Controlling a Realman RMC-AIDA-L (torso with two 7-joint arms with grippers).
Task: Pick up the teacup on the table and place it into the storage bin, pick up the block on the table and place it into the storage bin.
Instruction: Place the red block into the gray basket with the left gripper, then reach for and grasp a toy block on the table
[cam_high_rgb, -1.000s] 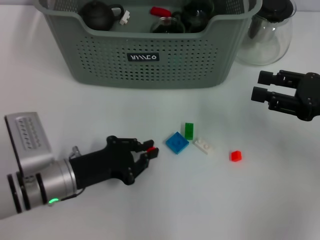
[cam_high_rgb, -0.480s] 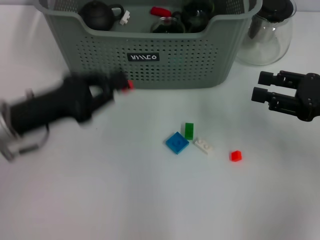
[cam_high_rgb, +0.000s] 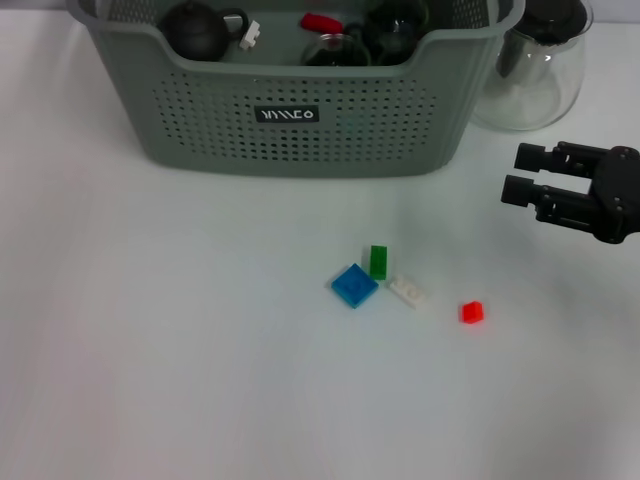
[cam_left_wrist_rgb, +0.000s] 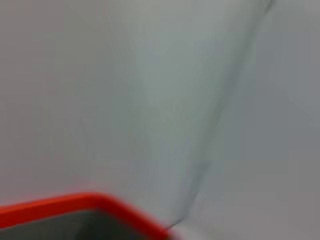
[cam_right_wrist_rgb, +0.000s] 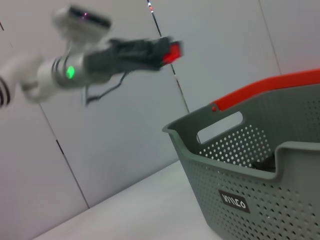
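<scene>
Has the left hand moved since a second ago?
Yes. It left the table beside the blue block, rose past the storage bin, and now hangs high, holding a red block.

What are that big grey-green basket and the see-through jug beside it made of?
The storage bin looks like matte moulded plastic: uniform grey-green, rows of punched holes, smooth scooped rim. The jug appears to be clear glass, glossy with highlights and the table showing through it; clear plastic can't be excluded. Its lid is dark.
</scene>
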